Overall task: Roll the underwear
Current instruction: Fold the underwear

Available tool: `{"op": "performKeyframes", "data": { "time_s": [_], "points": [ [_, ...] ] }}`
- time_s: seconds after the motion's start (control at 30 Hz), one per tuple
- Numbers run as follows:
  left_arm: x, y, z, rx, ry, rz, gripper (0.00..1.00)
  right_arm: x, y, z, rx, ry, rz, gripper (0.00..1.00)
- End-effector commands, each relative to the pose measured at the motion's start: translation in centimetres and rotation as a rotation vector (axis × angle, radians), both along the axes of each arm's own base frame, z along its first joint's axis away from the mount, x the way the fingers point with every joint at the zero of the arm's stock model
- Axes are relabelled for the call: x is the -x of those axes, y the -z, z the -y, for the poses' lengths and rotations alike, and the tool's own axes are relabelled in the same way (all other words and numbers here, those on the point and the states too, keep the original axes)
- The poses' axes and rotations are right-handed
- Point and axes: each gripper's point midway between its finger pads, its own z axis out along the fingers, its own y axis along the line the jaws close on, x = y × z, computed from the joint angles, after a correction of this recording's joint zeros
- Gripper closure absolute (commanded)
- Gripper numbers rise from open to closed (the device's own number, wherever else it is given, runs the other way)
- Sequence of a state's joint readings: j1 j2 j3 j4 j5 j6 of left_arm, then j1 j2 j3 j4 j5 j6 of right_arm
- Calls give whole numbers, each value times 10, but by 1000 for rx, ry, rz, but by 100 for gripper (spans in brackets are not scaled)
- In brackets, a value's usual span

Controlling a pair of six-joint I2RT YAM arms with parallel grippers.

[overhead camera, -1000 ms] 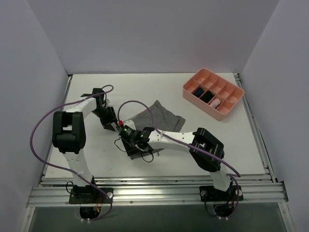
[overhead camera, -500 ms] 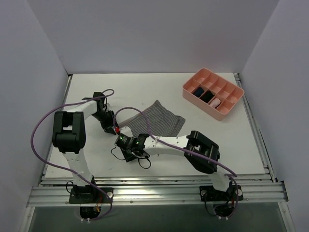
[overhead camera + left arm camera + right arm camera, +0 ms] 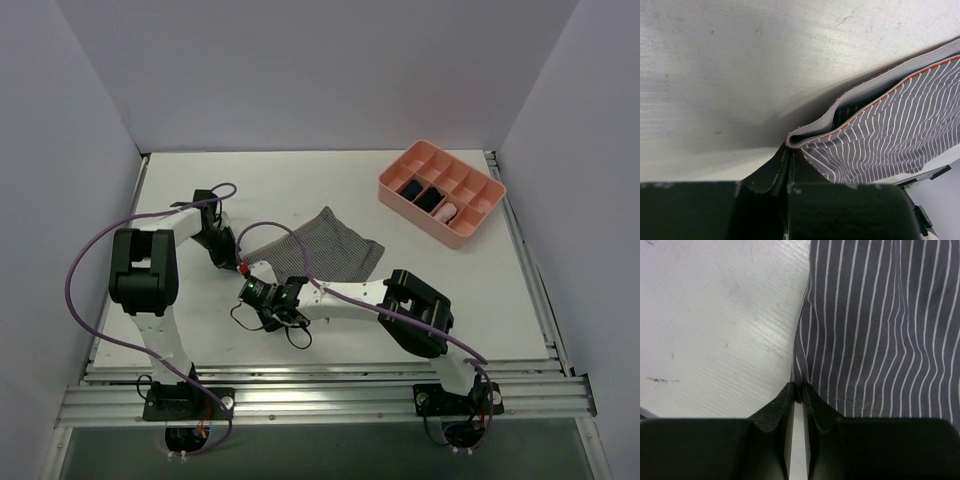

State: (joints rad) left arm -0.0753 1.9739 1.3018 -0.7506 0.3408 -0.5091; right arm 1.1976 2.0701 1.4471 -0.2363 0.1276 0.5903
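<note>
The underwear (image 3: 325,248), grey with fine white stripes, lies flat on the table's middle. Its paler waistband with an orange-edged fold (image 3: 812,131) curls right at my left gripper (image 3: 790,148), which is shut on that corner. In the top view my left gripper (image 3: 236,262) sits at the cloth's left corner, by a small red tag (image 3: 243,268). My right gripper (image 3: 800,390) is shut on the striped cloth's near edge (image 3: 875,330), a fold pinched between the fingertips. From above, my right gripper (image 3: 283,291) is just below the garment's lower left edge.
A pink divided tray (image 3: 420,217) stands at the back right, holding dark rolled bundles (image 3: 410,188) and a pink one (image 3: 447,212). Purple cables (image 3: 90,250) loop off both arms. White walls close in the table on three sides.
Both grippers have shut on the underwear's left part. The right gripper has barely moved across the table, and the garment lies much as it did.
</note>
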Motion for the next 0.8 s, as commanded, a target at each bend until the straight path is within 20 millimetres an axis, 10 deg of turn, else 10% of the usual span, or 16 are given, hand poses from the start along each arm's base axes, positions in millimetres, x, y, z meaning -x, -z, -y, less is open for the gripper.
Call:
{"op": "performKeyframes", "data": {
  "time_s": [0.0, 0.37, 0.53, 0.77],
  "points": [
    [-17, -9, -3, -10, -6, 64, 98, 5, 24, 22, 89, 5, -14, 94],
    [-23, -49, -8, 8, -63, 169, 97, 21, -9, 46, 80, -16, -8, 100],
    [-17, -45, 8, 106, -24, 201, 66, 27, -6, 48, 75, -14, -20, 100],
    [0, -36, 9, 122, -3, 183, 57, 25, -10, 41, 55, -14, -18, 100]
  ]
}}
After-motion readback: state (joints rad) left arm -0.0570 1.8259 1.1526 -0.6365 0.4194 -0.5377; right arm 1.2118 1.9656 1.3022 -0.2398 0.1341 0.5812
